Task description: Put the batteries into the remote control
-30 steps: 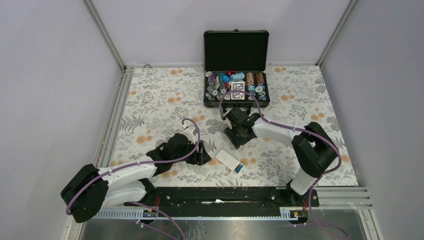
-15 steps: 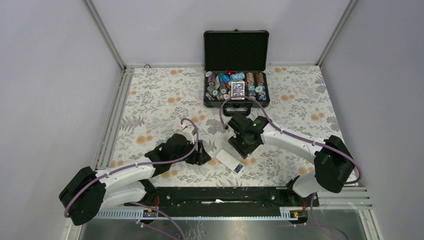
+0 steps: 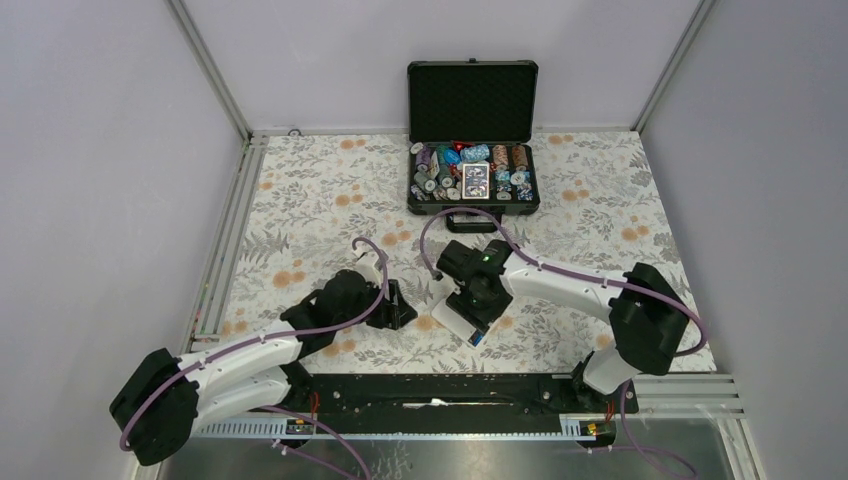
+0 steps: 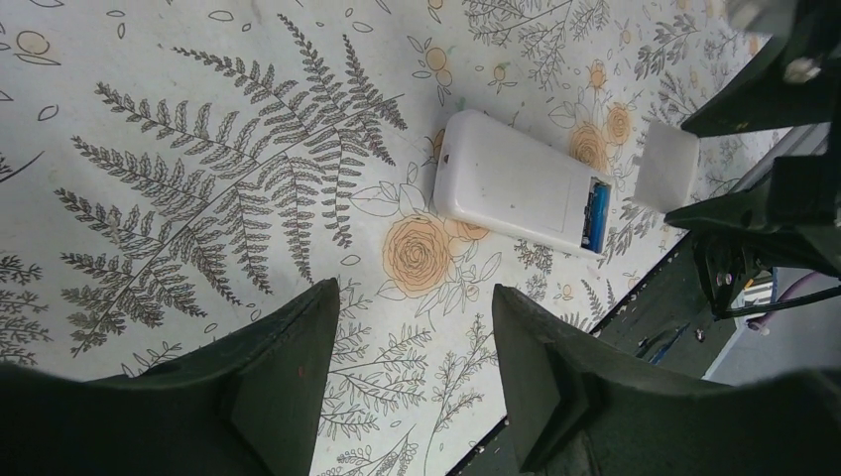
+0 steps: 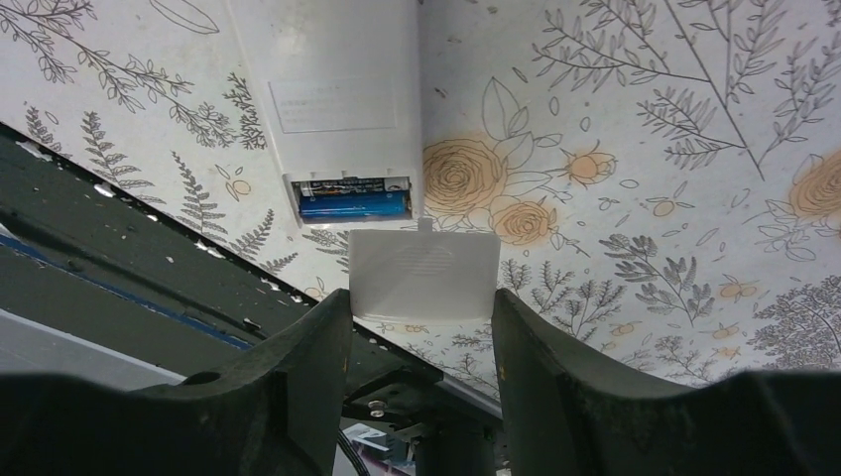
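The white remote control lies back up on the floral cloth near the table's front edge. Its battery compartment at the near end is open, and a blue battery lies inside it; the same battery shows in the left wrist view. My right gripper is shut on the loose white battery cover, held just off the open end of the remote. My left gripper hangs open and empty a little to the left of the remote.
An open black case filled with poker chips and cards stands at the back of the table. A black rail runs along the front edge, right in front of the remote's open end.
My right arm has swung from in front of the case down towards the front edge, and now stands over the remote. The left arm has barely shifted.
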### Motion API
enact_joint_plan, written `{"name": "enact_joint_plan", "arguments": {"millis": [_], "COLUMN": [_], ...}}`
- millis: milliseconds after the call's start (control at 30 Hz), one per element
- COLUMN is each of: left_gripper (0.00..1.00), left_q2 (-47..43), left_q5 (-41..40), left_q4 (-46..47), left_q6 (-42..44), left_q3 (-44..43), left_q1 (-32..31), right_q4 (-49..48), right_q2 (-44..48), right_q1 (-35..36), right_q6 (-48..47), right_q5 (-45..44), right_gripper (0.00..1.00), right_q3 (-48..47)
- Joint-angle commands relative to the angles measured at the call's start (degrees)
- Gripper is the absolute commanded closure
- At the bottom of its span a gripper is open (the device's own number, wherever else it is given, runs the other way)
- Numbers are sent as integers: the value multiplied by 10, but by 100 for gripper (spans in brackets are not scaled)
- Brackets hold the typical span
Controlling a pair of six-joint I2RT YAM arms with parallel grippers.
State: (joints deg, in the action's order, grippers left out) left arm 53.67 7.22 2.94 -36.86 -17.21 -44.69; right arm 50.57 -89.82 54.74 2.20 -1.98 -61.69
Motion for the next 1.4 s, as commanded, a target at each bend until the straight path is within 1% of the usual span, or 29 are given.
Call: {"name": "enact_joint_plan", "arguments": {"millis": [0,233,600,967,1367], "left_gripper": [38,38,38,38,38], "left_q2": [-15,-17,-20,-24,-26], "left_q5": [-14,-12,-15,-16,-15], "left_q4": [12,11,10,8,9], "left_q6": [7,6,6,6,6], "left_q3": [2,3,4,5,6], "left_q1": [4,5,6,7,7], "right_q4": [27,28,8,1,4], "right_q2": [-18,-45,-64,-78,-81], "right_q1": [16,34,41,42,43], "right_q6": [13,14,14,11,15], "right_q5": [13,18,39,32,29], "right_gripper": [62,63,63,63,64], "right_q3": [-20,-23,-30,-42,-34]}}
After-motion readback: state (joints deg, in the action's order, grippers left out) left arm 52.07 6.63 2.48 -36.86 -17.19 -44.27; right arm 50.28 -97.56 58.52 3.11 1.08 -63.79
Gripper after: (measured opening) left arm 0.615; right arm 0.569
